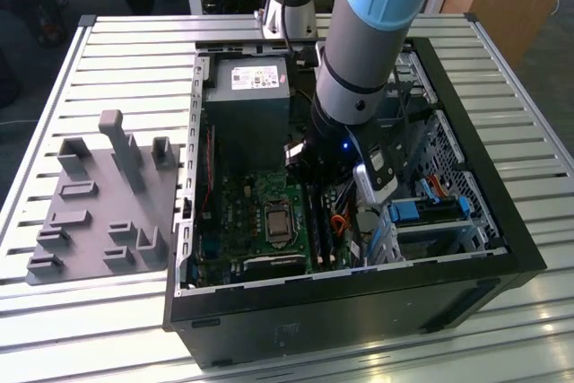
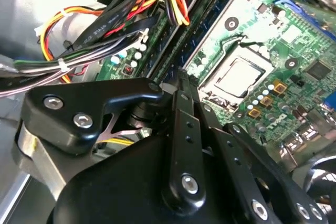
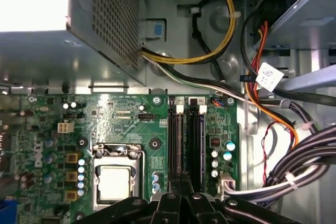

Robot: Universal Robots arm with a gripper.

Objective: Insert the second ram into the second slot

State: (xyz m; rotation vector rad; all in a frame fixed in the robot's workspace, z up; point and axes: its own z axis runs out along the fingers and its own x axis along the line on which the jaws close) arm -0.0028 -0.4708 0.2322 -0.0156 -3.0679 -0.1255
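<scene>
End effector [image 3: 181, 182] low inside open computer case [image 1: 502, 248], over memory slots [image 3: 186, 140] beside processor socket [image 3: 116, 179] on green motherboard [image 3: 105, 114]. Fingers together, tips at the slots; whether a memory stick sits clamped between them cannot tell. Both slots look filled with dark sticks. Grey fixture plate [image 1: 99, 199] on slatted surface [image 1: 134, 51], exterior view's left.

Exterior view: set high and well back, angled down over the slatted counter [image 1: 126, 60] and the opened computer case [image 1: 502, 221]. First wrist view: close above the motherboard [image 3: 121, 124], facing straight down. Second wrist view: closer still, tilted, past black gripper linkage (near lens). Shared by all three: processor socket [image 1: 276, 220], seen also in both wrist views [image 2: 239, 77] [image 3: 116, 179].
</scene>
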